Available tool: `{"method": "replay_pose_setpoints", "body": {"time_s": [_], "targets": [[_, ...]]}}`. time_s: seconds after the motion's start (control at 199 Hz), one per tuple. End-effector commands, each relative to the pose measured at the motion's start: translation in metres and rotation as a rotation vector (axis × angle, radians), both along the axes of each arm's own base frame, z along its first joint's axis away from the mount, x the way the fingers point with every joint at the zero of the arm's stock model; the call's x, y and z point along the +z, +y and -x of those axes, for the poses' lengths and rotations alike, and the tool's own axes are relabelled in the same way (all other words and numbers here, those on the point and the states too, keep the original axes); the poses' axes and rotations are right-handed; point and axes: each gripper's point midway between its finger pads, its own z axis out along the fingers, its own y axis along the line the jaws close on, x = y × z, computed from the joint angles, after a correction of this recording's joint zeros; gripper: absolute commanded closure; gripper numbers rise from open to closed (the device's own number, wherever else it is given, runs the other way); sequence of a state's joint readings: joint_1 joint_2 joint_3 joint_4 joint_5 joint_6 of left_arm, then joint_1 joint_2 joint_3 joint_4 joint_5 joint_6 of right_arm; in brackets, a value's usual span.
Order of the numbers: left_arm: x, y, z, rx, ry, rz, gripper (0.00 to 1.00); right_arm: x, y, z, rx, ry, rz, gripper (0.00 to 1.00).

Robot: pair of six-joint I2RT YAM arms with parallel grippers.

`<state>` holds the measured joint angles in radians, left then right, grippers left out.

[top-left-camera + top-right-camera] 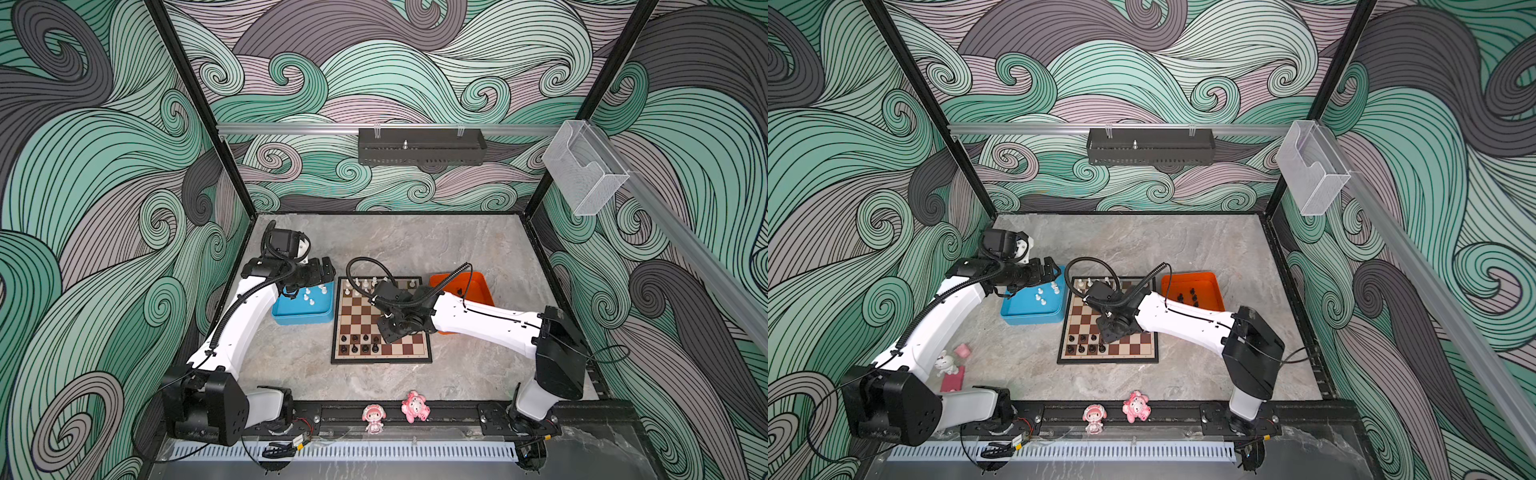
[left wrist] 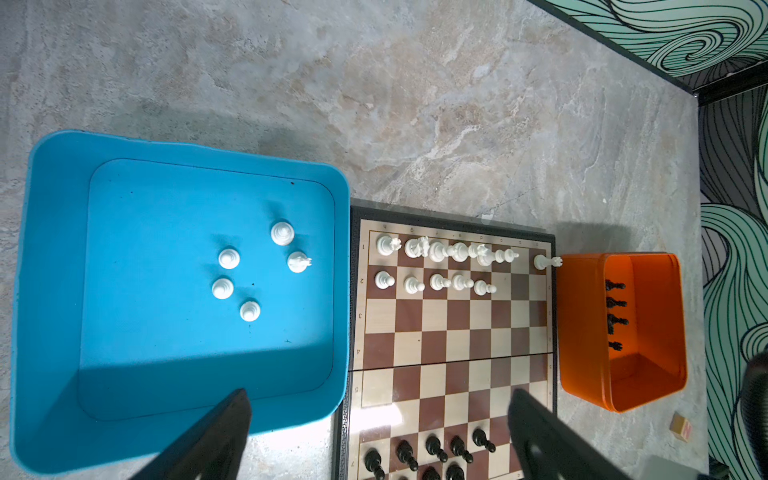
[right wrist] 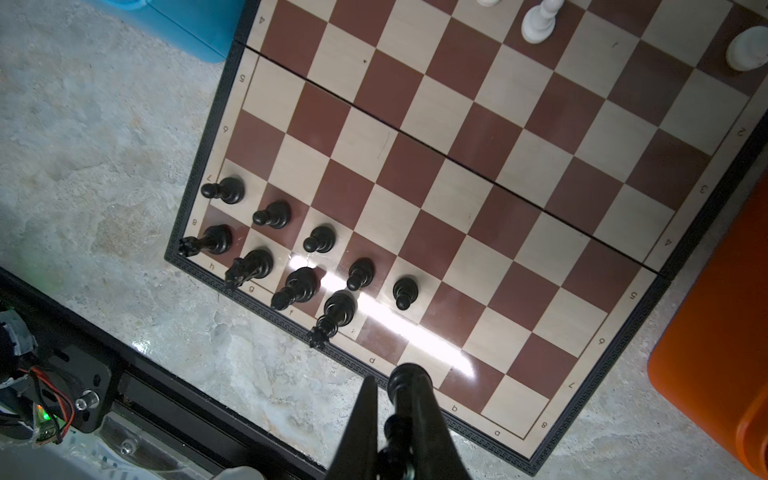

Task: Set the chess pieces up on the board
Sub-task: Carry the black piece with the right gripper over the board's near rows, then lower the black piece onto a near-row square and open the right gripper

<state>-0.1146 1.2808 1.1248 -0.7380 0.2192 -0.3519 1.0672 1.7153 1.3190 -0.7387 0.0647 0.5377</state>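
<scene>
The board (image 1: 360,309) lies mid-table. White chess pieces (image 2: 436,250) fill much of its two far rows, and black ones (image 3: 318,239) stand in its near rows towards the left corner. My right gripper (image 3: 392,399) is shut on a black piece (image 3: 409,377), held just above the board's near edge row. In both top views that gripper (image 1: 388,332) hangs over the board's near half. My left gripper (image 2: 379,395) is open and empty, hovering at the blue tray (image 2: 54,291), which holds several white pieces (image 2: 282,232). Black pieces (image 2: 615,307) lie in the orange tray (image 2: 648,374).
Two pink figurines (image 1: 373,417) (image 1: 415,406) stand on the front rail. A white bunny figure with pink blocks (image 1: 946,363) sits by the left arm's base. A small wooden cube (image 2: 681,428) lies near the orange tray. Patterned walls enclose the table.
</scene>
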Motion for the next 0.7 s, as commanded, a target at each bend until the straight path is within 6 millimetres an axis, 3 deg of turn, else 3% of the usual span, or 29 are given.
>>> {"method": "replay_pose_setpoints", "body": {"time_s": [0.0,0.357,0.699], "targets": [[0.004,0.004,0.008,0.016,0.006,-0.014,0.01,-0.004,0.006,-0.003,0.004,-0.030,-0.021,0.89],[0.002,0.005,0.014,0.015,0.022,-0.021,0.01,-0.015,0.017,0.004,0.029,-0.034,-0.048,0.89],[-0.001,0.005,0.017,0.018,0.030,-0.014,0.01,-0.029,0.011,0.009,0.017,-0.008,-0.019,0.89]]}}
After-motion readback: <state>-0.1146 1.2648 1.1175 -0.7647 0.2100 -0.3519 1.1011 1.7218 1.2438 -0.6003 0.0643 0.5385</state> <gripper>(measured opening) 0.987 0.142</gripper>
